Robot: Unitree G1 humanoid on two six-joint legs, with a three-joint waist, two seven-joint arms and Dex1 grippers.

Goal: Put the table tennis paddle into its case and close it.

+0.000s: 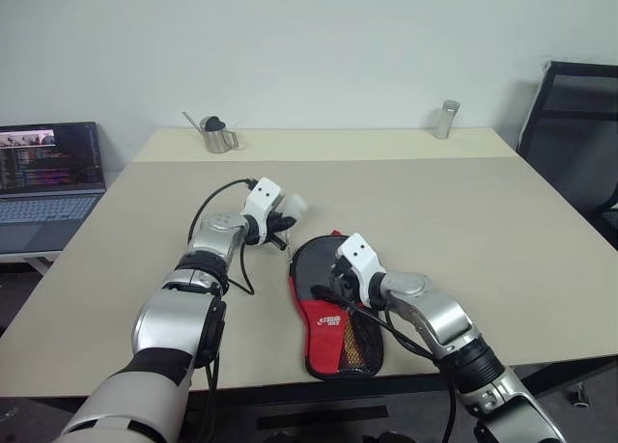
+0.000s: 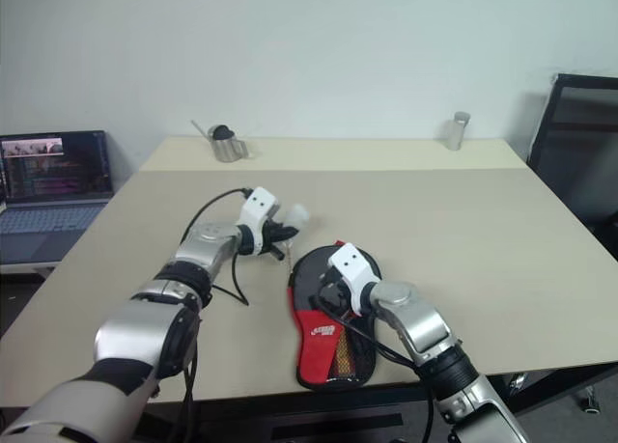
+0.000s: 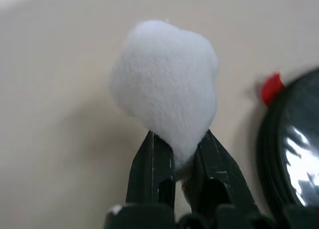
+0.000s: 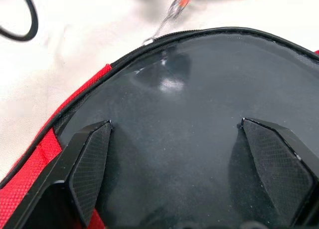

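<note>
Lying near the desk [image 1: 483,231] front edge, the case [image 1: 333,318] holds the paddle [image 4: 199,139]. Left end effector [image 3: 175,154] pinches white fluff [image 3: 167,84] (lots of room around); right end effector [image 4: 174,164] spreads wide over the paddle.

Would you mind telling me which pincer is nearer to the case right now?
The right. The right pincer is open directly over the case, while the left pincer is off to its side above the table, shut on a white tuft.

Left end effector [image 1: 287,214] pinching white fluff [image 1: 296,206] beside the case [image 1: 333,313].
</note>
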